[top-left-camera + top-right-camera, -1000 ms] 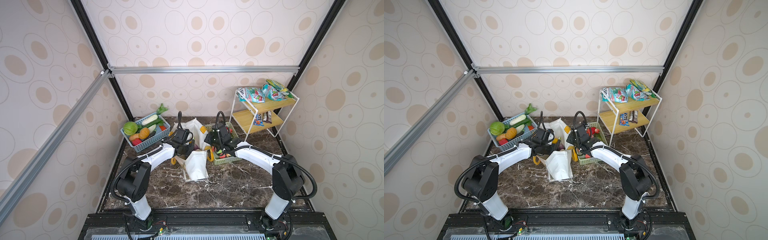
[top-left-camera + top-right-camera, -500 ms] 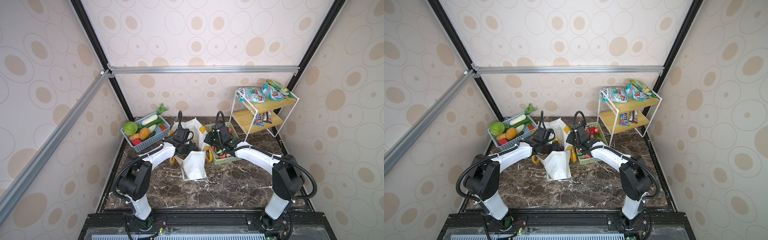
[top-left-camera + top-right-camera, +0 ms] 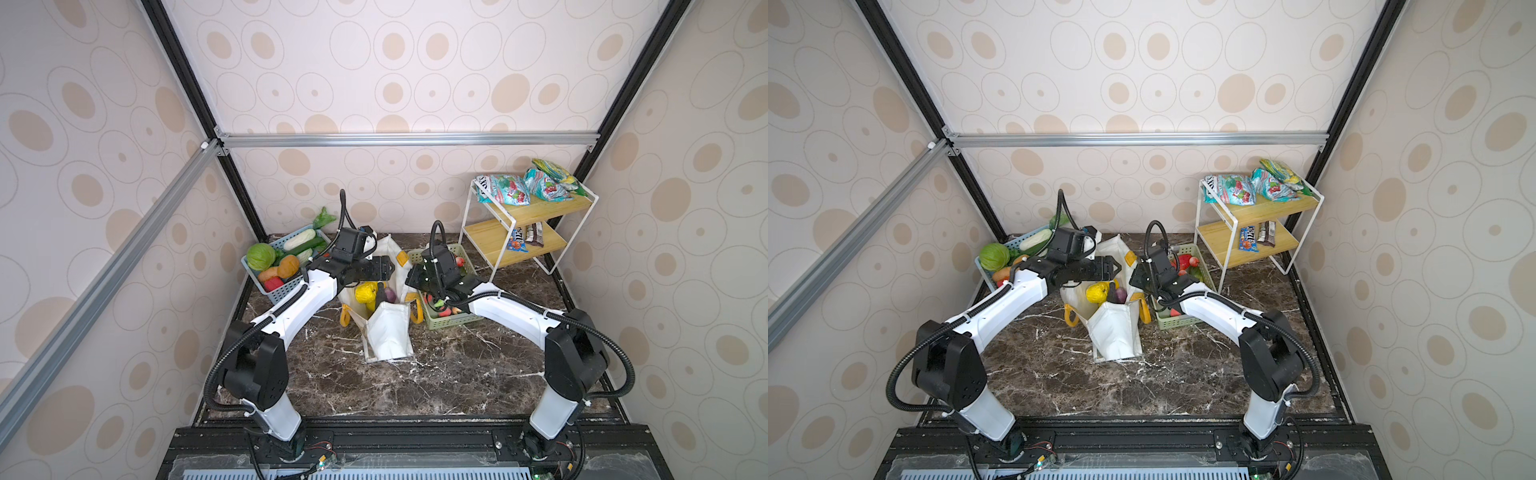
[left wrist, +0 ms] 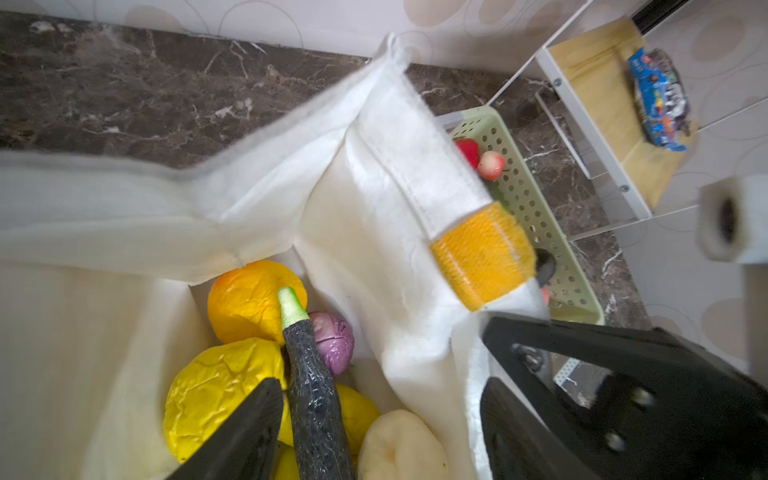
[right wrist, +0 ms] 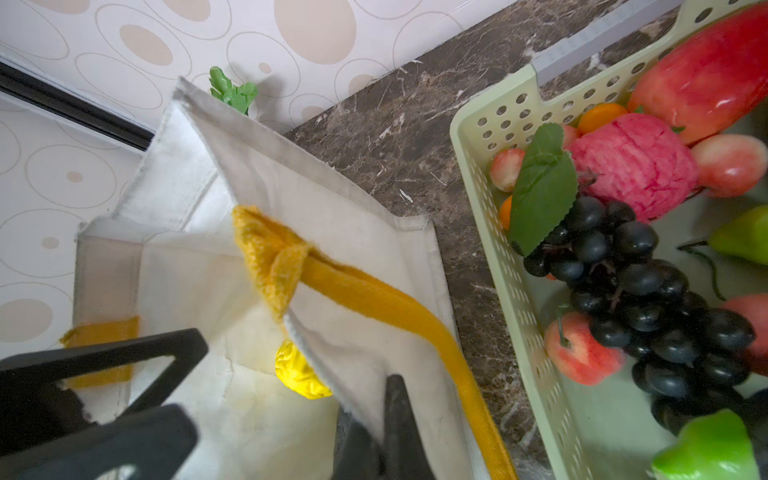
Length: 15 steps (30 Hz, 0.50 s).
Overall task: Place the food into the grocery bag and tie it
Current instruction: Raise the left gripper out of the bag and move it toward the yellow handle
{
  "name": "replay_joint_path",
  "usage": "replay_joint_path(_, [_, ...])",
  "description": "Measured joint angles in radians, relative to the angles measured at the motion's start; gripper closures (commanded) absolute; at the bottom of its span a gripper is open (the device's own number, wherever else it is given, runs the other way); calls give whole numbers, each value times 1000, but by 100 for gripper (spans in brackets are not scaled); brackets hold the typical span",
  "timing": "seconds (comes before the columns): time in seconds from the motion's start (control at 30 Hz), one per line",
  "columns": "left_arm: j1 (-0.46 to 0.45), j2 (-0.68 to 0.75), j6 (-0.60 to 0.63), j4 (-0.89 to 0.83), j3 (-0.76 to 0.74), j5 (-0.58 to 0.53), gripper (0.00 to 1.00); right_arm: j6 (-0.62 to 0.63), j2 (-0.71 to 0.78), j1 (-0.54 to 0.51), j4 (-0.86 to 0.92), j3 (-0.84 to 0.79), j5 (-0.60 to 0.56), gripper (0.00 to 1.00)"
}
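Observation:
The cream grocery bag [image 3: 386,332] [image 3: 1115,332] stands open mid-table with yellow-orange handles [image 5: 374,299]. Inside lie food pieces: an orange [image 4: 245,299], a dark eggplant [image 4: 311,390], a purple onion [image 4: 334,340], a yellow fruit [image 4: 208,395] and a pale piece [image 4: 399,444]. My left gripper [image 3: 388,268] [image 4: 380,386] hovers open over the bag's mouth with nothing between its fingers; the eggplant lies just under them. My right gripper [image 3: 409,278] [image 5: 374,411] is shut on the bag's right rim, holding that wall up.
A blue basket [image 3: 286,291] of vegetables stands at the back left. A green basket [image 3: 449,322] of fruit, with grapes [image 5: 631,266], sits right against the bag. A wire shelf [image 3: 536,208] with snack packets stands at the back right.
My left gripper's jaws have spread wider above the bag's mouth. The right gripper has kept its hold on the rim, and the bag has shifted only slightly.

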<state>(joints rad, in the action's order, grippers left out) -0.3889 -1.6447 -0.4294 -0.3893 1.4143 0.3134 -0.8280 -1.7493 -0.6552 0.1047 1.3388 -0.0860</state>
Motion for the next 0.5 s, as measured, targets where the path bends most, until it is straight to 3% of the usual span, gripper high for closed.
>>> replay_joint_path(0.17, [80, 50, -4, -2, 7, 67, 24, -1, 0, -1, 0, 0, -18, 100])
replay_joint_path(0.5, [378, 200, -41, 20, -63, 105, 25, -11, 0, -12, -1, 0, -31, 100])
